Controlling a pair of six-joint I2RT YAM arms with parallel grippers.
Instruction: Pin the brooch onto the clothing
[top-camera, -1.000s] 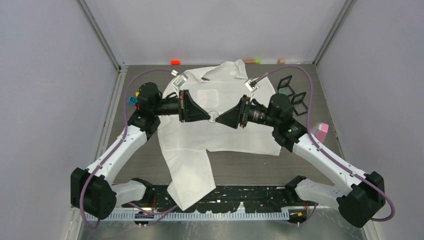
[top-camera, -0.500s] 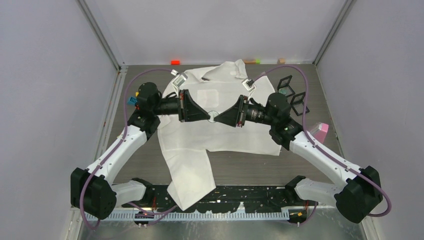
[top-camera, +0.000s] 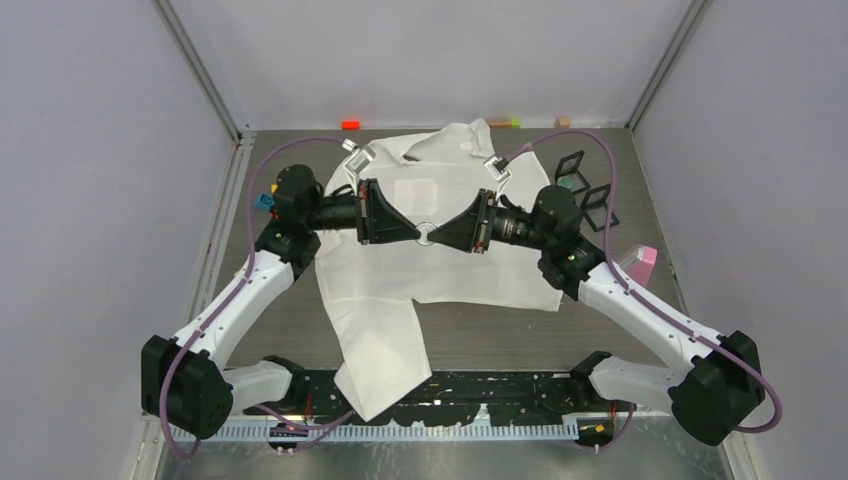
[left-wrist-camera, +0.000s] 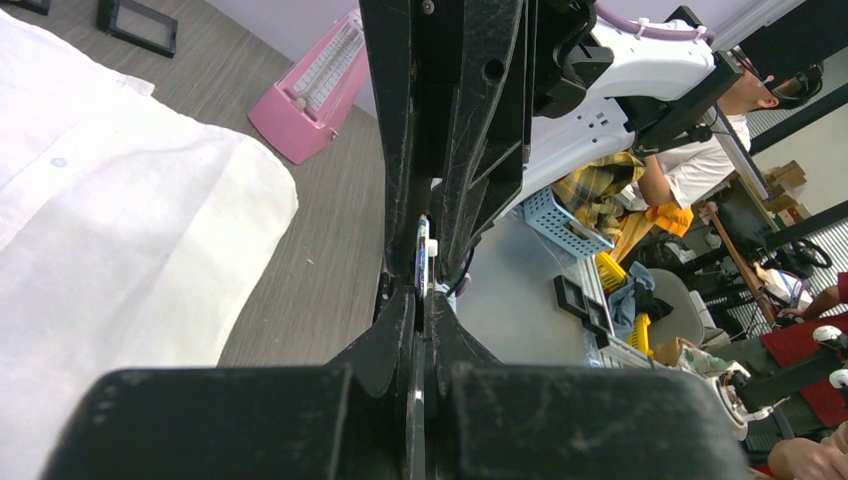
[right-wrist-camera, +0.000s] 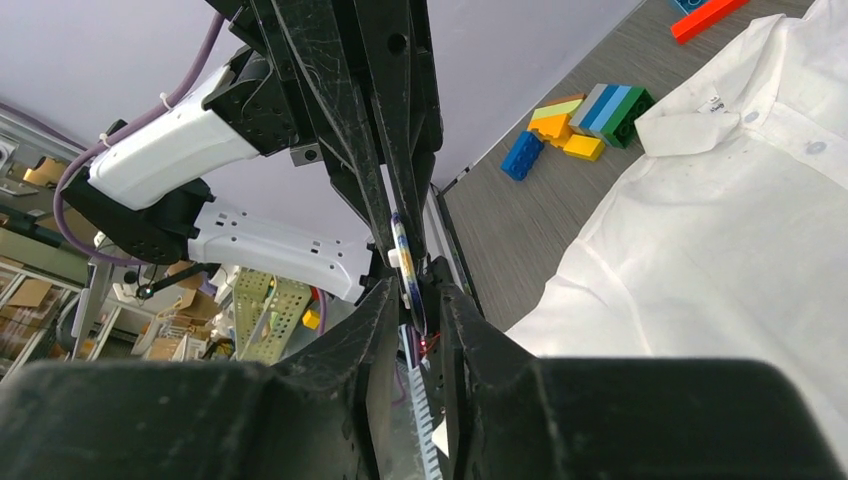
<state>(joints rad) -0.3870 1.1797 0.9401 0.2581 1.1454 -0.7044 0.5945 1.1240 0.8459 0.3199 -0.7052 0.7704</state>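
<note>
The clothing, a white short-sleeved shirt (top-camera: 400, 290), lies flat on the table; it also shows in the left wrist view as the shirt (left-wrist-camera: 100, 230) and in the right wrist view as the shirt (right-wrist-camera: 720, 220). Above its middle the two grippers meet tip to tip. My left gripper (top-camera: 418, 234) is shut on the brooch (top-camera: 425, 233), a small round disc seen edge-on as the brooch (left-wrist-camera: 422, 262). My right gripper (top-camera: 433, 235) has its fingers on either side of the brooch (right-wrist-camera: 405, 265), with a narrow gap still showing beside the disc.
A pink wedge-shaped object (top-camera: 640, 262) sits at the table's right edge. Black square frames (top-camera: 585, 185) lie right of the shirt. Coloured toy bricks (right-wrist-camera: 580, 115) rest by the left wall, and a red brick (top-camera: 350, 124) lies at the back edge.
The right gripper has stayed at the brooch and narrowed its jaws around it. The left gripper has stayed still, shut on the brooch.
</note>
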